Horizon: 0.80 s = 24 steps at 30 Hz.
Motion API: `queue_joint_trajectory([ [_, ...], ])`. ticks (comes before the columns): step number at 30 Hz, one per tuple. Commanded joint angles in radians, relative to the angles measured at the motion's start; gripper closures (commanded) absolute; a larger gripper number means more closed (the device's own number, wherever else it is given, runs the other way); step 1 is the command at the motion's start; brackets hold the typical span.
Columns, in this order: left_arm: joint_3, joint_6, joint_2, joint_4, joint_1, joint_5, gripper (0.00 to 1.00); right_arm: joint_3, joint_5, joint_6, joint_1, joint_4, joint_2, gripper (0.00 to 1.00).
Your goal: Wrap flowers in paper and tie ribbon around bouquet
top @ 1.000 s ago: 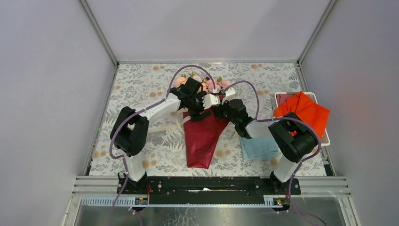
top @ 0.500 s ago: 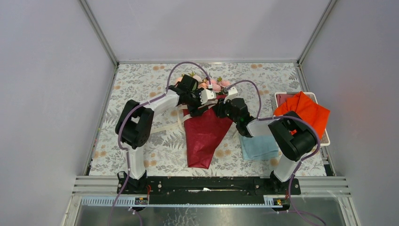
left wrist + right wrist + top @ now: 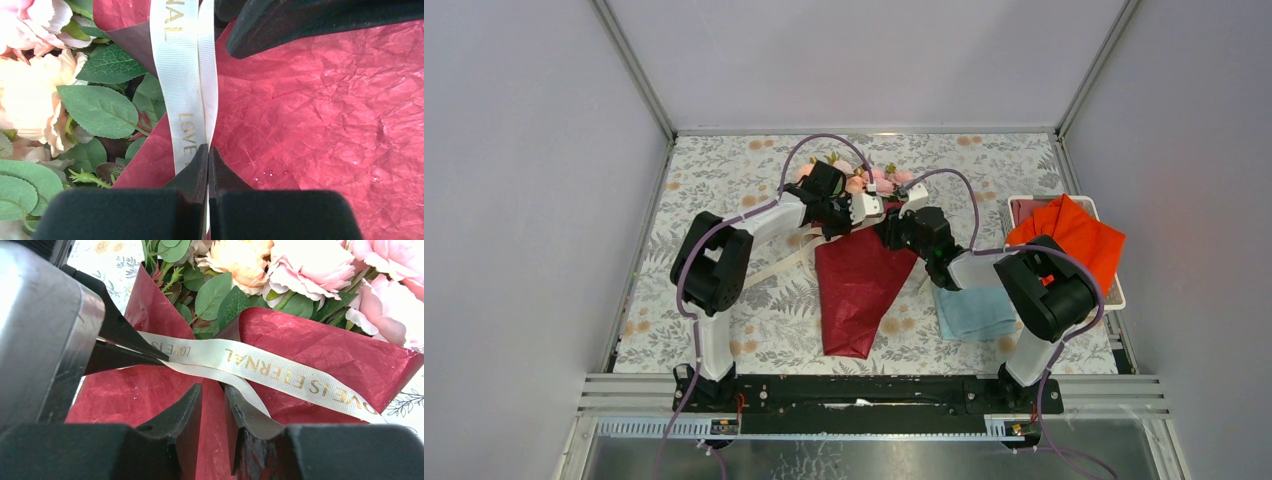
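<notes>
The bouquet (image 3: 859, 290) lies on the table as a dark red paper (image 3: 320, 100) cone, narrow end toward me. Pink and peach flowers (image 3: 300, 265) with green leaves stick out of its far, wide end. A cream ribbon (image 3: 280, 370) with gold lettering crosses the cone's top. My left gripper (image 3: 208, 150) is shut on the ribbon (image 3: 180, 75) at the cone's left edge. My right gripper (image 3: 212, 390) sits close beside it on the cone, jaws narrowly apart with a ridge of red paper between them. The ribbon runs over its right finger.
A white tray (image 3: 1024, 200) at the right edge holds a bright orange-red cloth (image 3: 1074, 240). A light blue folded cloth (image 3: 972, 312) lies under the right arm. A loose ribbon tail (image 3: 774, 268) trails left of the cone on the printed tablecloth.
My left gripper was open and has now closed on the ribbon, shifting slightly toward the flowers. The right gripper has stayed in place on the cone.
</notes>
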Motion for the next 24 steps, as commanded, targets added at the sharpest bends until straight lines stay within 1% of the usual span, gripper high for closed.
queue_joint_trajectory([
  [1,-0.005,0.000,-0.020,-0.016,-0.002,-0.007,1.00,0.032,-0.051,-0.039,-0.008,0.027,-0.013,0.69],
  [4,0.018,-0.053,-0.045,-0.083,-0.003,0.026,1.00,0.016,-0.128,-0.107,-0.008,0.032,-0.034,0.70],
  [8,0.039,-0.145,-0.092,-0.158,-0.002,0.084,1.00,-0.039,-0.249,-0.210,-0.009,0.095,-0.069,0.68],
  [12,0.031,-0.237,-0.150,-0.164,-0.002,0.124,1.00,-0.070,-0.295,-0.288,-0.012,0.104,-0.089,0.66],
  [15,0.043,-0.274,-0.170,-0.164,-0.001,0.132,1.00,-0.095,-0.317,-0.356,-0.013,0.145,-0.093,0.65],
  [19,0.073,-0.315,-0.171,-0.150,0.001,0.081,1.00,-0.118,-0.314,-0.437,-0.013,0.218,-0.089,0.64],
  [22,0.094,-0.347,-0.145,-0.082,0.005,-0.049,1.00,-0.085,-0.304,-0.460,-0.012,0.185,-0.071,0.64],
  [24,0.124,-0.351,-0.108,-0.065,0.010,-0.111,1.00,-0.062,-0.304,-0.461,-0.012,0.171,-0.059,0.64],
])
